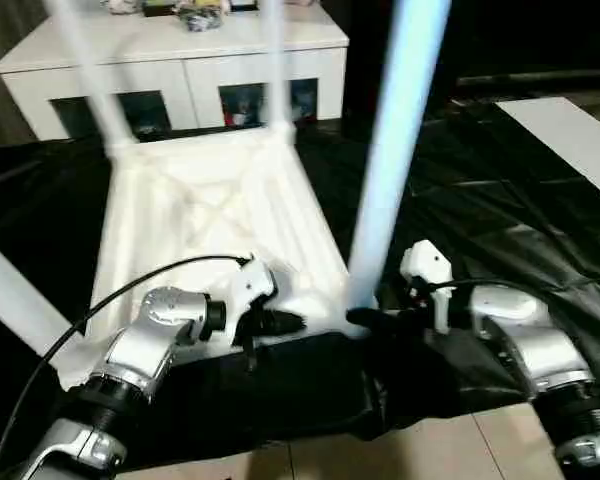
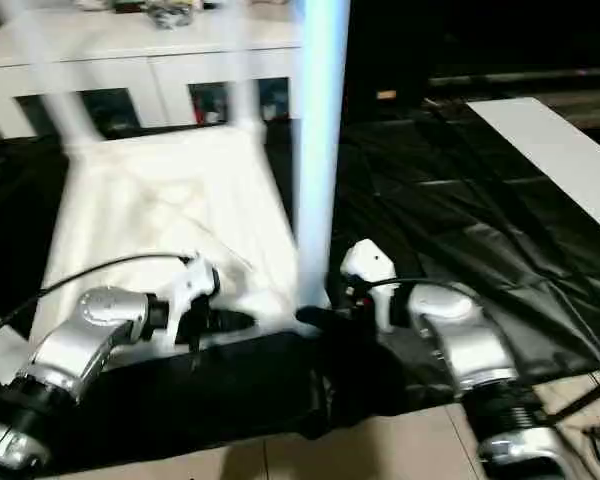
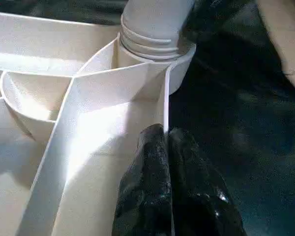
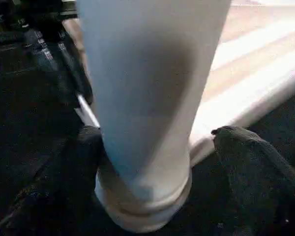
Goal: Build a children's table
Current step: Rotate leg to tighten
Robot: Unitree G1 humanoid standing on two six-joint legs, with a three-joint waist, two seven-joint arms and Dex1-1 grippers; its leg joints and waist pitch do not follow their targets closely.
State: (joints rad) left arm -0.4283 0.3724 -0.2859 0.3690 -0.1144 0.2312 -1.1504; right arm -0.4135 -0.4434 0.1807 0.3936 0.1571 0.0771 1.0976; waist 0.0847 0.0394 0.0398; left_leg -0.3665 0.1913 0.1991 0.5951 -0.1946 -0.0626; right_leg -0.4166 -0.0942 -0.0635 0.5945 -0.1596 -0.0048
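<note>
The white tabletop point(image 1: 210, 200) lies upside down on a black sheet, its X-ribs facing up. White legs stand in its corner sockets: one at the near right point(image 1: 395, 150), two at the back point(image 1: 273, 60) point(image 1: 85, 70), and one leaning at the near left point(image 1: 10, 290). My left gripper point(image 1: 290, 322) is shut on the tabletop's thin near rim wall point(image 3: 165, 98), just beside the near-right socket. My right gripper point(image 1: 360, 318) is open around the base of the near-right leg point(image 4: 147, 98). One of its fingers point(image 4: 255, 167) stands clear of the tube on one side.
A white cabinet point(image 1: 180, 60) with dark glass doors stands behind the tabletop. A flat white board point(image 1: 570, 130) lies at the far right on the black sheet point(image 1: 480, 220). Pale floor tiles point(image 1: 400, 450) show at the near edge.
</note>
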